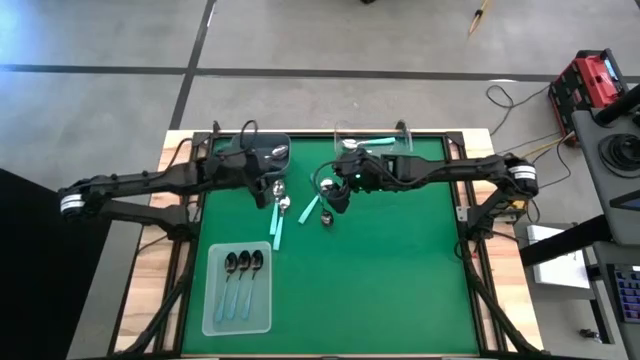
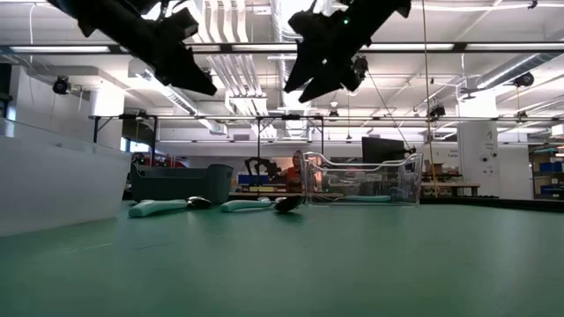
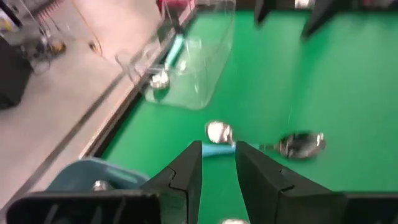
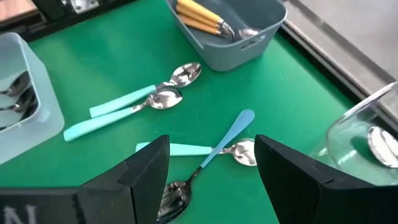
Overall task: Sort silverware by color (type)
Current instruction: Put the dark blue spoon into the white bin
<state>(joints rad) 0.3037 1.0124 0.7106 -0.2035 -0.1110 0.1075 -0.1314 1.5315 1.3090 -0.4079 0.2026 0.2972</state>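
Sorting partly done. Three dark spoons (image 1: 244, 264) lie in the pale tray (image 1: 212, 322); orange-handled spoons (image 4: 200, 18) in the grey bin (image 4: 261, 28); one teal spoon (image 1: 368, 143) in the clear bin (image 1: 340, 130).

Four spoons remain loose on the mat (image 1: 400, 260): three teal-handled (image 4: 121, 104), one light-blue (image 4: 214, 152).

Right gripper (image 4: 211, 165) hovers above them, jaws wide, empty. Left gripper (image 3: 217, 165) nearby, narrowly parted, holding nothing.

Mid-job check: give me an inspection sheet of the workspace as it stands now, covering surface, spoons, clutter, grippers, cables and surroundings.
Surface: green mat, bare toward the front.
Job's things: four loose spoons on the mat, three teal-handled, one light-blue crossing a teal one; orange-handled ones in the grey bin; dark-bowled ones in the pale tray; a teal one in the clear container.
Clutter: nothing seen.
Grippers: left gripper above the loose spoons, narrow gap, empty; right gripper open, empty, above the crossed pair.
Cables: loose leads on the floor.
Surroundings: workshop; red case.
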